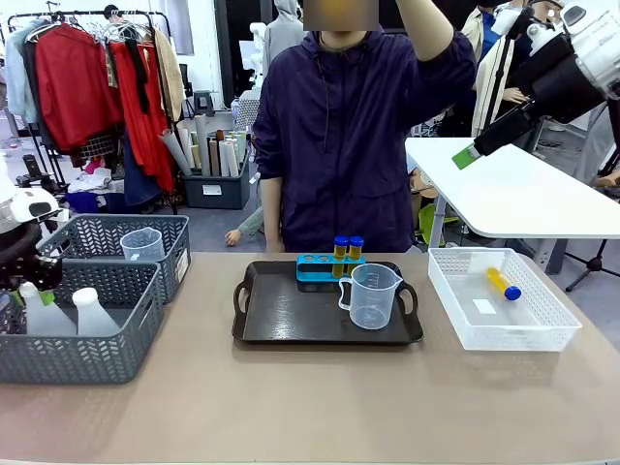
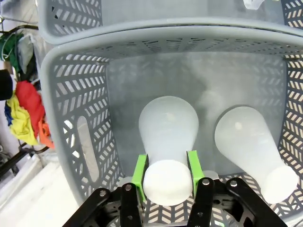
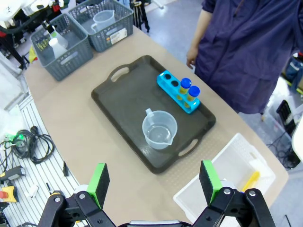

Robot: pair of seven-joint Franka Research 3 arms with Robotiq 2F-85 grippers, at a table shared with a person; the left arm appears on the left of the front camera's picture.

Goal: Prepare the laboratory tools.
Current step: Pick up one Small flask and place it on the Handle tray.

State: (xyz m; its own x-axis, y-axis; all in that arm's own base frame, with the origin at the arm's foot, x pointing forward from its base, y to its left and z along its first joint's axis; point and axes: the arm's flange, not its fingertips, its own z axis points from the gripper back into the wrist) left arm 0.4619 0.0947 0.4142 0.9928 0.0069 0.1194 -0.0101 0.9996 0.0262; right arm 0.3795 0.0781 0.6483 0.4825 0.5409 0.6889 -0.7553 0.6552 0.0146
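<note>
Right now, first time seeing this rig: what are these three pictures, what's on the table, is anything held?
Two white robot arms with two-finger grippers share a table with a person in a dark purple jacket. The front view looks across the table from the robot's side. Each wrist view looks along one gripper's green-padded fingers.

On the table is a dark plastic tray carrying a clear plastic handled measuring jug and a blue tube rack with two amber-filled blue-capped test tubes. A white plastic lattice basket holds one more tube. Two grey plastic lattice baskets sit at the robot's left.

The left gripper, down in the near grey basket, has its pads against the neck of a translucent white conical flask. A second flask stands beside it. The right gripper hangs high above the table, open and empty.
</note>
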